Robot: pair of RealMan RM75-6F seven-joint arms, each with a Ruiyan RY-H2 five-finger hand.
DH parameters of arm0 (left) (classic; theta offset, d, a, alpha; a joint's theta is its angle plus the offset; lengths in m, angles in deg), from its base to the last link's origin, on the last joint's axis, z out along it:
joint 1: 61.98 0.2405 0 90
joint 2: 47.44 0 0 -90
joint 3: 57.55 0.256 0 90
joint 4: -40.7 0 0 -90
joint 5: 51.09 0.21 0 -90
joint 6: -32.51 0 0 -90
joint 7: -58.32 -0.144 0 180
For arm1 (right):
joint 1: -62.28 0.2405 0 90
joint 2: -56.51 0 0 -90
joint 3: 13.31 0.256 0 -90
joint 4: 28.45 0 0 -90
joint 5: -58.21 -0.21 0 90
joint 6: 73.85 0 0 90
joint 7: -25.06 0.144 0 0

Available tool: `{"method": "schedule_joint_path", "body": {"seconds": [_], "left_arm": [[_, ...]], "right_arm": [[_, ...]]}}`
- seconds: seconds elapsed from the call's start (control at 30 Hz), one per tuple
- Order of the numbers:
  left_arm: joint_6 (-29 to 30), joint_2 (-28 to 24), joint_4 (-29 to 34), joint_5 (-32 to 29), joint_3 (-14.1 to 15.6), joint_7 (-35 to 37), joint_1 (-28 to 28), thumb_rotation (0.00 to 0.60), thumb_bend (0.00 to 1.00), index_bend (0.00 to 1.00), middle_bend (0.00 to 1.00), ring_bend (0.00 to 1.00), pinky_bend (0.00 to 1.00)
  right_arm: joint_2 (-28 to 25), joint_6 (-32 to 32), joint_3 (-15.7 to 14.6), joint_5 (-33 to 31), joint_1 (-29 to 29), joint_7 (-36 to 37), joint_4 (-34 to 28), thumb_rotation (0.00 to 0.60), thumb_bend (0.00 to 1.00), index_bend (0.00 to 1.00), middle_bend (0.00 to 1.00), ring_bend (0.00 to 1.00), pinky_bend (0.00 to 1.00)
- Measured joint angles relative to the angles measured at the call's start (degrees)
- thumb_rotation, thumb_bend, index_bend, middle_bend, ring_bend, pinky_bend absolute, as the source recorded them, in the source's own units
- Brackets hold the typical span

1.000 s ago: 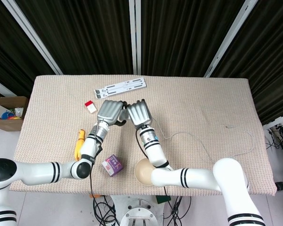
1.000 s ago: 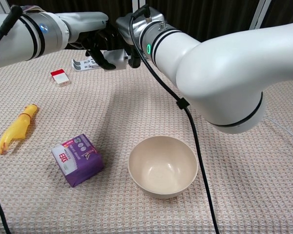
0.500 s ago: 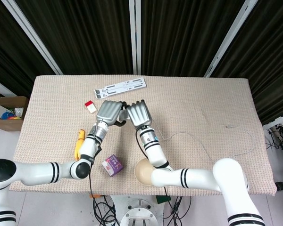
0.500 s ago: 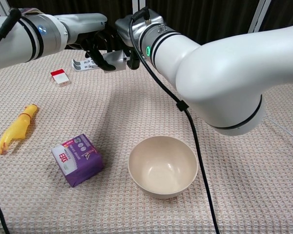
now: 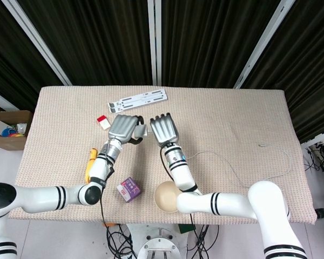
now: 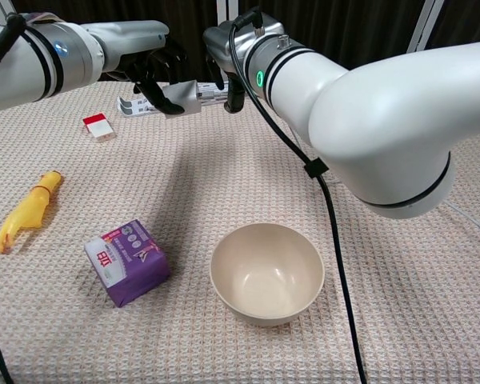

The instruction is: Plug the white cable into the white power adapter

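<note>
White against the beige woven tablecloth (image 5: 232, 118), the white power adapter (image 6: 186, 94) is gripped in the left hand (image 5: 123, 128), raised above the table just beside the right hand (image 5: 164, 129). The right hand's fingers curl downward a short gap from the adapter's end; whether they pinch the plug of the white cable (image 5: 243, 181) cannot be told, as the fingers hide it. The cable trails away from that hand's far side, looping across the cloth toward the table's right edge. Below and between the two forearms sits a cream bowl (image 6: 267, 272), with a purple packet (image 6: 126, 262) near it on the left arm's side. A yellow banana-shaped toy (image 6: 28, 211) lies further out beyond the left arm. Beyond the left hand rest a small red-and-white box (image 6: 98, 126) and a white strip-shaped item (image 5: 138, 100).
</note>
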Motion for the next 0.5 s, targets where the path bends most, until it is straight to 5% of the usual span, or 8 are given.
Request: {"method": "schedule_joint_path", "body": {"seconds": [0.5], "left_arm": [[-0.22,0.38,0.14,-0.25,0.15,-1.03,-0.66,0.549,0.22,0.60,0.54,0.73,0.97]], "right_arm": [[0.68,-0.50,0.17,-0.68,0.58,-0.51,0.97,0.600,0.48,0.65,0.49,0.41,0.48]]}}
